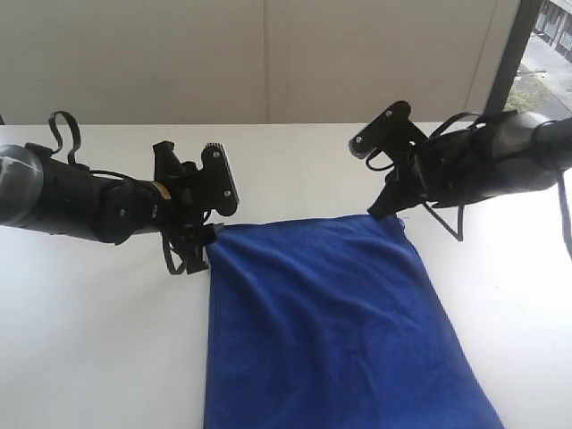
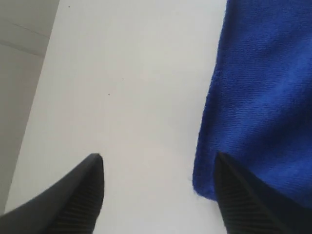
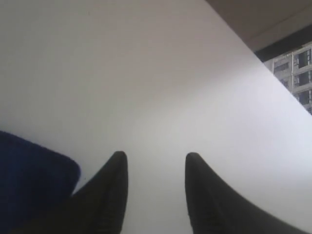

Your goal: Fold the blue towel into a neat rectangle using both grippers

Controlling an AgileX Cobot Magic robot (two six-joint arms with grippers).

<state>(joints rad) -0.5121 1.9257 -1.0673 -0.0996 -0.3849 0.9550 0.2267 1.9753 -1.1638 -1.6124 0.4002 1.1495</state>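
One blue towel (image 1: 340,331), flat on white table (image 1: 80,357), near end running out of the exterior view. At its far left corner, left gripper (image 2: 157,158): jaws spread wide, holding nothing, one finger (image 2: 243,204) over the towel's edge. At far right corner, right gripper (image 3: 156,156): jaws parted, empty, cloth just beside. Likely risk on pulling away: terry catching on that left finger, corner dragged or flipped, edges knocked out of line.
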